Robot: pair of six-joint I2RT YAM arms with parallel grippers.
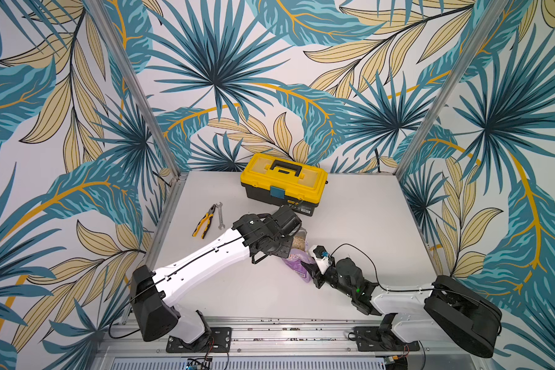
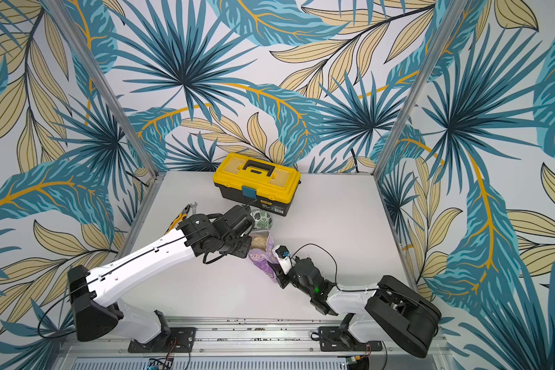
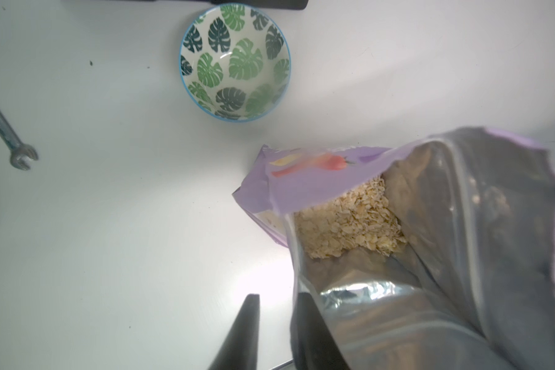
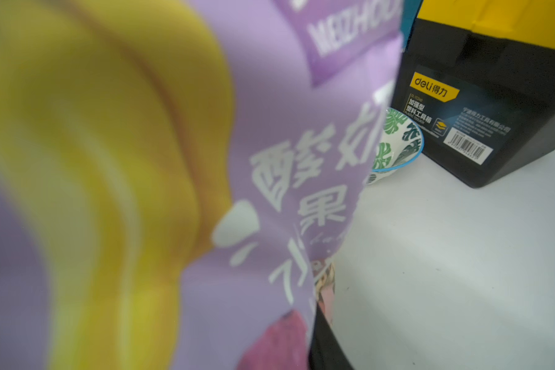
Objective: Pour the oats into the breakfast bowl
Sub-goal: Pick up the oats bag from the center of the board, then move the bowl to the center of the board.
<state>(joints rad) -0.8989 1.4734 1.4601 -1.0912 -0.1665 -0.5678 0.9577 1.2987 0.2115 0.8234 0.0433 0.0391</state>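
Left wrist view: my left gripper (image 3: 277,296), jaws apart, sits beside the open pouch (image 3: 302,185) of oats (image 3: 346,224) while my right gripper (image 1: 313,272) clamps it for tipping toward the bowl (image 3: 205,70).

The pouch (image 3: 302,189) is light purple, its oats (image 3: 346,224) pale beige. The bowl (image 3: 212,70) is white with green leaves and a blue rim.

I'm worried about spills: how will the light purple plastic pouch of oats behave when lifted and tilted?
Likely floppy: the light purple plastic pouch has creased, buckled thin film walls around its open mouth. Probably bottom-heavy, since the pale oat flakes sit low inside. The glossy film may slip, and squeezing could deform the mouth.
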